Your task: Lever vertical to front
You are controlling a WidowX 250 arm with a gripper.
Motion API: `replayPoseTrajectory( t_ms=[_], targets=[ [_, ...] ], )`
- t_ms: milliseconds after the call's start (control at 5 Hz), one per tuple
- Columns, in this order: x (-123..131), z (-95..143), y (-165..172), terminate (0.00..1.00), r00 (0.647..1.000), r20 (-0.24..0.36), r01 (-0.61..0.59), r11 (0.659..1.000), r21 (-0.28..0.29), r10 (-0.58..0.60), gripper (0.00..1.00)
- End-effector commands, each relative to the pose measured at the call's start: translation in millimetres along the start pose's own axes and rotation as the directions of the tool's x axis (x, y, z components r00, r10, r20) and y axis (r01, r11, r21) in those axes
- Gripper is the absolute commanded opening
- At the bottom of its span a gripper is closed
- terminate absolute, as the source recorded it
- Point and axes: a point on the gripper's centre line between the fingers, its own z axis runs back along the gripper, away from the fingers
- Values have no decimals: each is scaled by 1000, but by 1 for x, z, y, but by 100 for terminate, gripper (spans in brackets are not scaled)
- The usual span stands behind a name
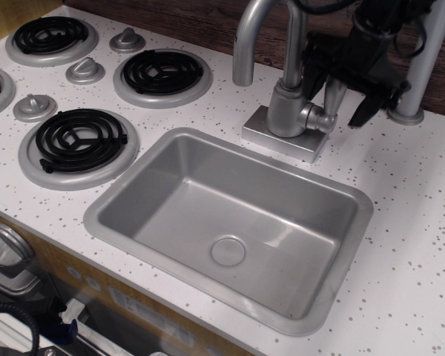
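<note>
The black hand (340, 89) hangs behind the faucet at the back of the white speckled surface (415, 222), its two fingers spread apart and holding nothing. One dark finger (365, 104) points down on the right, close to a grey post (421, 67); the other sits near the faucet's upright pipe. Between them stands the lever (331, 95), a short matte-silver rod rising roughly upright, leaning slightly, from the round knuckle (320, 119) on the side of the faucet body (285, 111). From here I cannot tell whether either finger touches the lever. The curved spout (246, 41) arches up and to the left over the left end of the faucet's square base (278, 139). In front of it lies the grey sink (133, 194) with its round drain (228, 251). To the left are black coil burners (78, 139) and small cone-shaped knobs (35, 106).
</note>
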Motion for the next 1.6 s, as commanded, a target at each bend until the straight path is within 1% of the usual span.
replayPoseTrajectory(
  t_ms=[0, 200, 400, 600, 800, 1000, 1200, 1400],
  targets=[
    [31, 21, 3, 0, 995, 90, 41, 999, 26, -43, 100],
    [37, 19, 2, 0, 994, 96, 48, 999, 24, -50, 100],
    [30, 14, 3, 0, 997, 78, 21, 1000, 23, -23, 0],
    [19, 19, 3, 0, 998, 61, -21, 999, 36, 19, 0],
    [5, 17, 4, 0, 998, -1, -65, 998, 27, 65, 0],
    [-6, 12, 6, 0, 995, -46, -93, 995, 19, 94, 0],
    [-12, -4, 8, 0, 992, -72, -109, 994, -28, 107, 0],
    [-18, -16, 8, 0, 990, -70, -123, 990, -63, 119, 0]
  ],
)
